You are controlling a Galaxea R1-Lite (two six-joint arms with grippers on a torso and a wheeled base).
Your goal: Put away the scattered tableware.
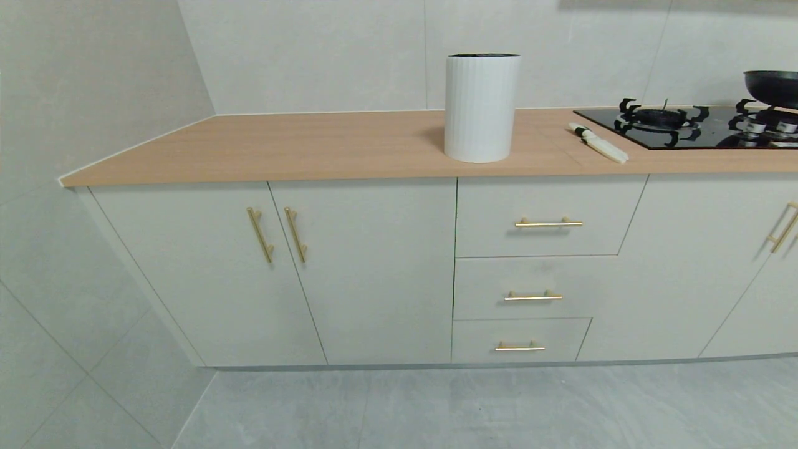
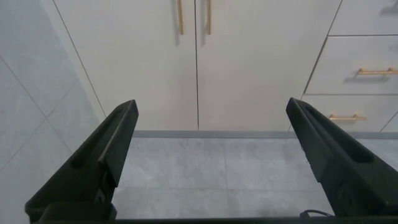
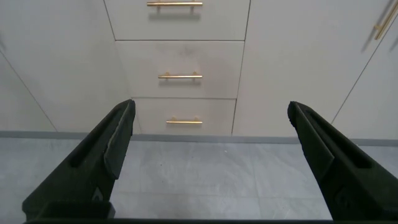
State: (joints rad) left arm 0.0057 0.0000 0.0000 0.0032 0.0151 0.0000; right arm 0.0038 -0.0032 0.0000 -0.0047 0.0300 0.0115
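We see one loose piece of tableware, a pale utensil (image 1: 597,142) with a dark band near its far end. It lies flat on the counter (image 1: 312,146) and slants toward the front edge. It rests just off the front left corner of the hob (image 1: 704,134), apart from the glass. Beside it, toward the counter's left end, stands a white ribbed holder (image 1: 481,107). The holder is upright, its dark top is open, and its base sits close to the front edge. We cannot tell what, if anything, is inside it. A black pan (image 1: 773,86) sits on a burner at the right end of the hob.

Under the counter a stack of three drawers (image 1: 548,206) with gold bar handles lies below the holder and the utensil. A pair of cabinet doors (image 1: 206,280) stands to their left.

Our left gripper (image 2: 211,109) hangs low over the floor (image 1: 436,405), facing those doors. Its two dark fingers are spread wide with nothing between them. Our right gripper (image 3: 210,106) faces the drawers and is likewise spread wide and holds nothing.
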